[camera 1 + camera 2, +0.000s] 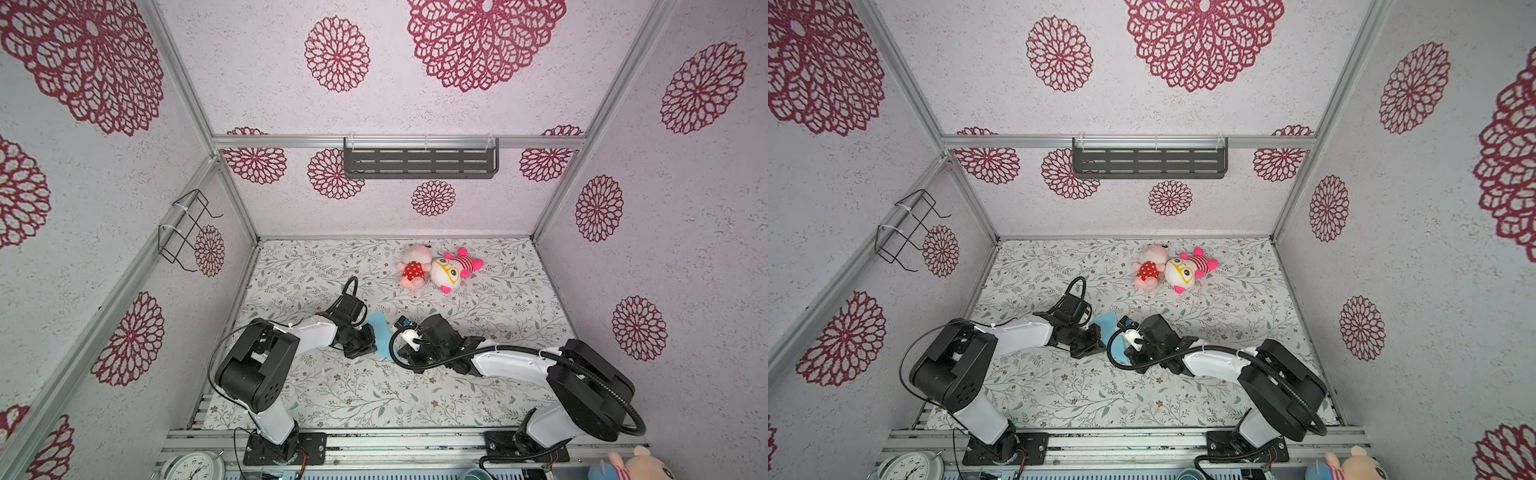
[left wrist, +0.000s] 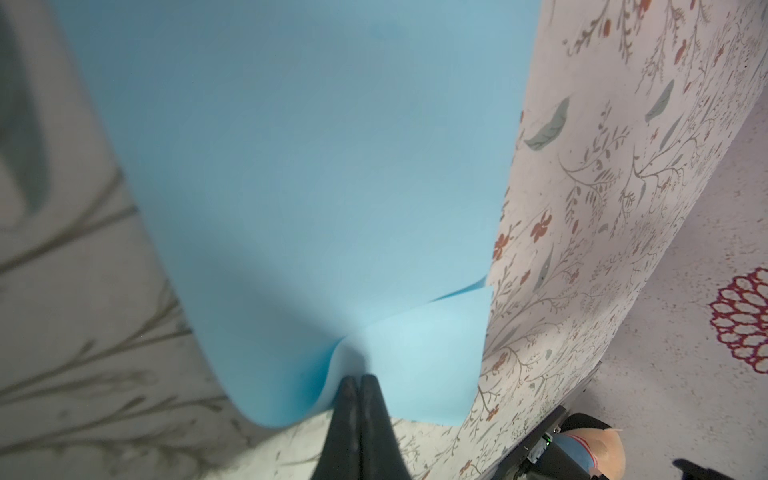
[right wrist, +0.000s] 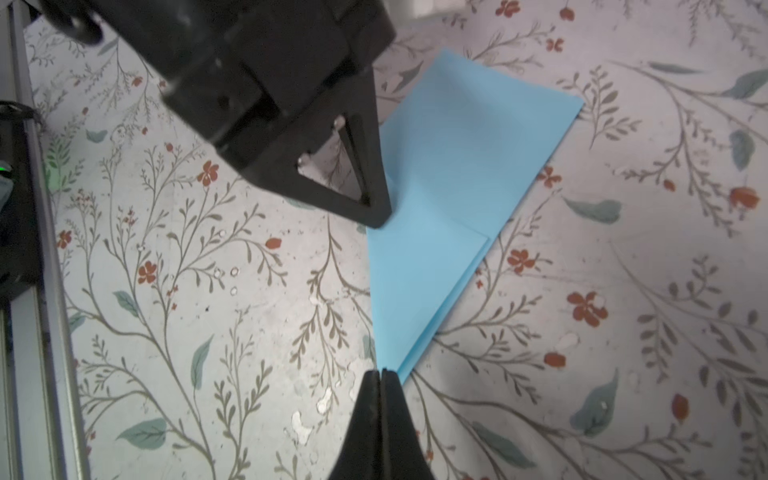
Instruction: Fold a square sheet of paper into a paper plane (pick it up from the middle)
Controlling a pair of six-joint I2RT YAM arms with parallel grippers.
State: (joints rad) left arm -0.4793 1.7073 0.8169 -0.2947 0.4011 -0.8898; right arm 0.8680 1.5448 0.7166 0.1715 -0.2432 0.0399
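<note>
Nearest you, at the front edge, a round white alarm clock sits outside the work area. It is well apart from everything you handle.

Further in, both arms meet over the table covered in a pale floral cloth. Between them lies the light-blue sheet of paper, already folded into a long layered wedge that tapers to a point. In both top views only a strip of it shows between the wrists. Its long axis seems to run from near to far, with the point at the near end.

Your right gripper is closed, and its tips touch the very point of the wedge. You cannot tell whether they nip the paper. The wide end lies straight ahead of this gripper.

Your left gripper is also closed. It meets the paper partway along one long edge, where a flap lifts and the sheet curls beside it. Whether it pinches or only presses is unclear.

Both grippers are at the paper, so neither arm has to reach. The next crease likely depends on holding that point fixed.

Beyond them, two pink plush toys lie touching each other, clear of the paper. A dark slotted metal shelf hangs on the back wall.
</note>
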